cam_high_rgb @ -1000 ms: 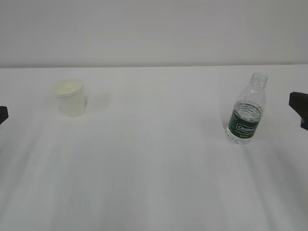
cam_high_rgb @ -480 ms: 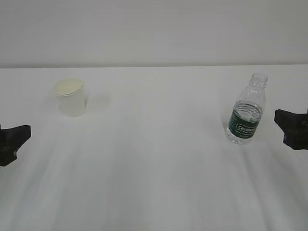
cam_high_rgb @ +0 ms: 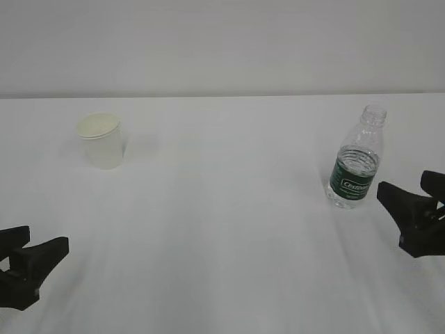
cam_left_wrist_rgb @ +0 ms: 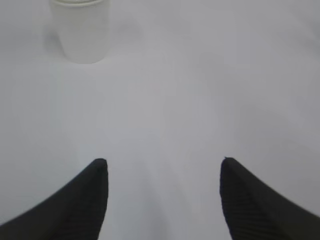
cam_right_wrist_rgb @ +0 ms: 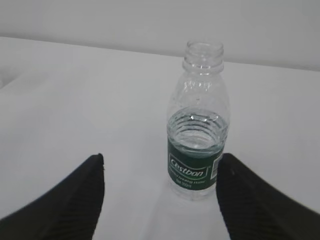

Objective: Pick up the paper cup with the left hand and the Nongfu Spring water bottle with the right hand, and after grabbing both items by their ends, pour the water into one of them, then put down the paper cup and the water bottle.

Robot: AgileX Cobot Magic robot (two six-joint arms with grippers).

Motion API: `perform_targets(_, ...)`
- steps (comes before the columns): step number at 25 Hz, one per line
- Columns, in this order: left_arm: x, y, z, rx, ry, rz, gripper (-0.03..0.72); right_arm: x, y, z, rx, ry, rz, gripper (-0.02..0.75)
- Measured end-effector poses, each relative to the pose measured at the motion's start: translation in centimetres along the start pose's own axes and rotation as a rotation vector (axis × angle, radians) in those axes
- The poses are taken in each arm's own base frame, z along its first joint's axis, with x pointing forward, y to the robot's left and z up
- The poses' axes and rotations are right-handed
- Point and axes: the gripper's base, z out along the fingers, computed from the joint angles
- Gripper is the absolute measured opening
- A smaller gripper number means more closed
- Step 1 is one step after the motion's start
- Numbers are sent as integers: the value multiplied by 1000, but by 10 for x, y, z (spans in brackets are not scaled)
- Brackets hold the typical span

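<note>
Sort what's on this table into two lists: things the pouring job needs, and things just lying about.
Needed for the job:
- paper cup
- water bottle, uncapped, partly filled
- left gripper, jaws open
- right gripper, jaws open

Lying about:
- nothing else visible on the white table

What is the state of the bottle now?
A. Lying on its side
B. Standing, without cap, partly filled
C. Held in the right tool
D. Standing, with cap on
B: the bottle stands upright on the table with an open neck, water reaching about label height; nothing grips it.
</note>
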Motion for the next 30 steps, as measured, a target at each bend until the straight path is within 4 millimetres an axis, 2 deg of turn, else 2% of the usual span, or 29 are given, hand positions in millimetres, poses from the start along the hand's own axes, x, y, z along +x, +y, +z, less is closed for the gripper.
perform_targets(5, 8, -4, 1, 48, -66, 30, 494, 14, 4, -6, -21, 1, 22, 521)
perform_targets(12, 16, -1, 6, 29, -27, 35, 487, 20, 2, -12, 21, -31, 67, 521)
perform_targets(17, 16, 6, 7, -41, -31, 3, 486, 24, -6, -10, 110, -13, 96, 521)
perform_targets(24, 20, 13, 9, -113, -8, -29, 483, 33, -9, -4, 141, 14, 115, 521)
perform_targets(30, 10, 13, 20, -111, -53, -17, 483, 47, -10, 4, 147, 54, 126, 521)
